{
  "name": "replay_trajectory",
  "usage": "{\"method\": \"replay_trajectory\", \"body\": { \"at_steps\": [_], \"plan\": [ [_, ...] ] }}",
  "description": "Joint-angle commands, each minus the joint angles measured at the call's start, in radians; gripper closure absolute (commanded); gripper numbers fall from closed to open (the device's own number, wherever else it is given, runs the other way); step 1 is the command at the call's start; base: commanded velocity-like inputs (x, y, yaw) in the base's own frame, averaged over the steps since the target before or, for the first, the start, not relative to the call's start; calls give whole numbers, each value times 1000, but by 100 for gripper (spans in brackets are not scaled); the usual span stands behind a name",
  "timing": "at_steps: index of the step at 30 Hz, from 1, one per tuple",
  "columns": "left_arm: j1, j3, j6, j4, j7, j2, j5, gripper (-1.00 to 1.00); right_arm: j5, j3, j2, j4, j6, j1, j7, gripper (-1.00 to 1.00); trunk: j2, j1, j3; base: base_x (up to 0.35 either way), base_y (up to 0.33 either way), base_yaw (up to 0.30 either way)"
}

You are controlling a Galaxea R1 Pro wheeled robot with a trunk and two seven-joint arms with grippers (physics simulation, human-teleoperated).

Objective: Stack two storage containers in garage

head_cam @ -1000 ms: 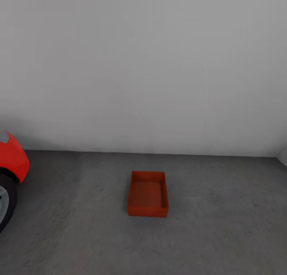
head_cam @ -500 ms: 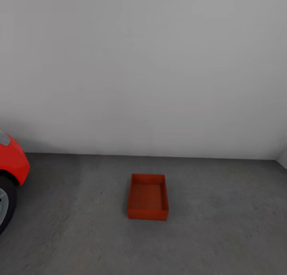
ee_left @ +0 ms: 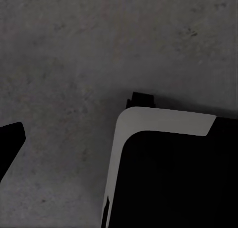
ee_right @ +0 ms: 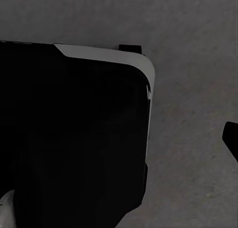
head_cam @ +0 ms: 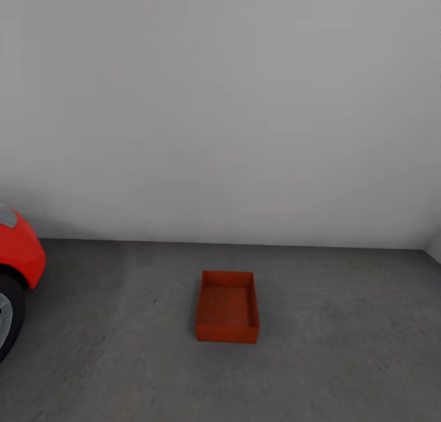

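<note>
A plain pale grey wall is seen ahead, met by a dark grey, rough concrete floor. A red car with a dark wheel is parked at the left edge. Light is even.

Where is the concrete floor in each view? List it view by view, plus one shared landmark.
Head view: the floor spans the lower part, under the storage container.
Left wrist view: floor behind a black, white-edged robot part.
Right wrist view: floor behind a similar part.
Shared landmark: the rough grey concrete.
</note>
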Motion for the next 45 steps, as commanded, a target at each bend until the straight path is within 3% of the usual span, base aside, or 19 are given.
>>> {"method": "replay_trajectory", "body": {
  "at_steps": [1,45],
  "plan": [
    [-1,-9,-3,1,2,0,8,-100,-11,6,0,3,-6,-1,6,-100,-1,0,1,0,0,0],
    [-1,-9,-3,1,2,0,8,-100,-11,5,1,5,-6,-1,6,-100,-1,0,71,0,0,0]
  ]
}}
